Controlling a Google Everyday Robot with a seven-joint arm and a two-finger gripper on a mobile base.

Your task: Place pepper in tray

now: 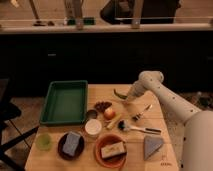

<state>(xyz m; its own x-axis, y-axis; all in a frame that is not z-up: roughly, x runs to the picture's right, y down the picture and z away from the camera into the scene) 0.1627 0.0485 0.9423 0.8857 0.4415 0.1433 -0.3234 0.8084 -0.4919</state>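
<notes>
The pepper, a small curved green one, sticks out to the left of my gripper, just above the table's far middle. The gripper looks shut on the pepper's right end. My white arm reaches in from the right. The dark-green tray lies on the left half of the table, about a hand's width left of the pepper, and has nothing in it.
Between gripper and tray lie a dark clump, a round orange-red fruit, a yellowish banana-like item and a white cup. Nearer the front are two bowls, a green cup, utensils and a grey cloth.
</notes>
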